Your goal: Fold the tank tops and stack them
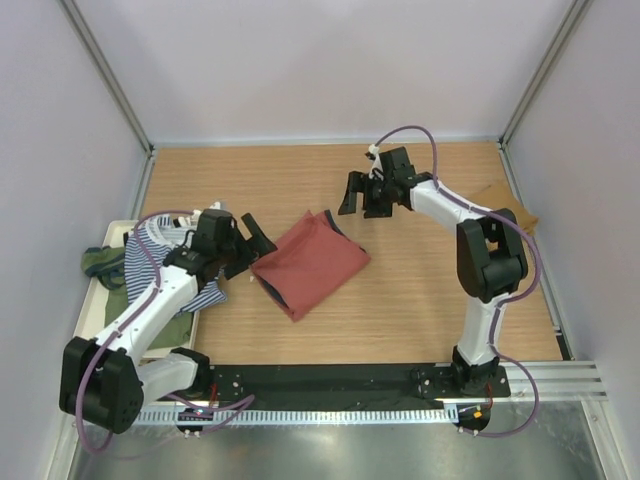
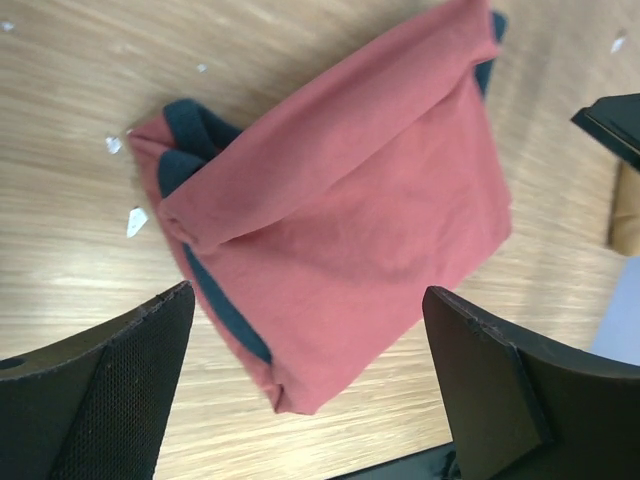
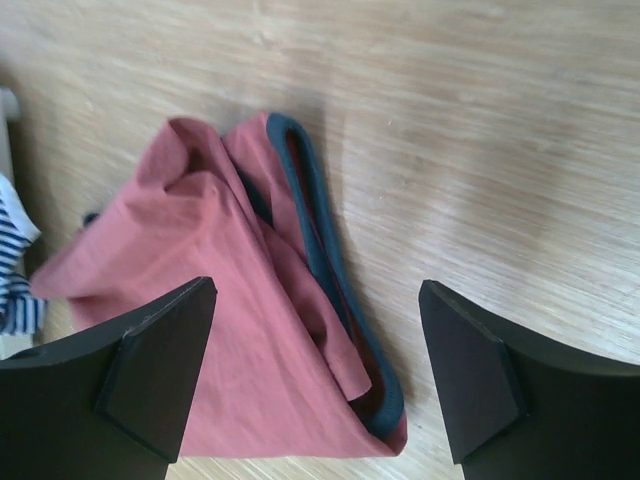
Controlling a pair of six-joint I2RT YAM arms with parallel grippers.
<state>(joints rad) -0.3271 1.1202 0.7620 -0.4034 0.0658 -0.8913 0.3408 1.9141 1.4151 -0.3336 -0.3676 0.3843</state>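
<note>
The rust-red tank top (image 1: 308, 262) with navy trim lies folded on the table's middle, loose from both grippers. My left gripper (image 1: 255, 248) hovers at its left edge, open with nothing between its fingers; its wrist view has the red top (image 2: 340, 210) under and beyond the gripper (image 2: 308, 293). My right gripper (image 1: 363, 205) hangs just right of the top's far corner, open and empty, over bare wood. The navy-white striped top (image 1: 150, 262) and the olive green one (image 1: 100, 262) lie heaped at the left. A tan-brown top (image 1: 508, 210) rests at the far right.
A white tray (image 1: 88, 300) at the left edge bears the striped and olive cloth. Walls close the table on three sides. A black rail (image 1: 330, 380) runs along the near edge between the arm bases. Bare wood surrounds the red top.
</note>
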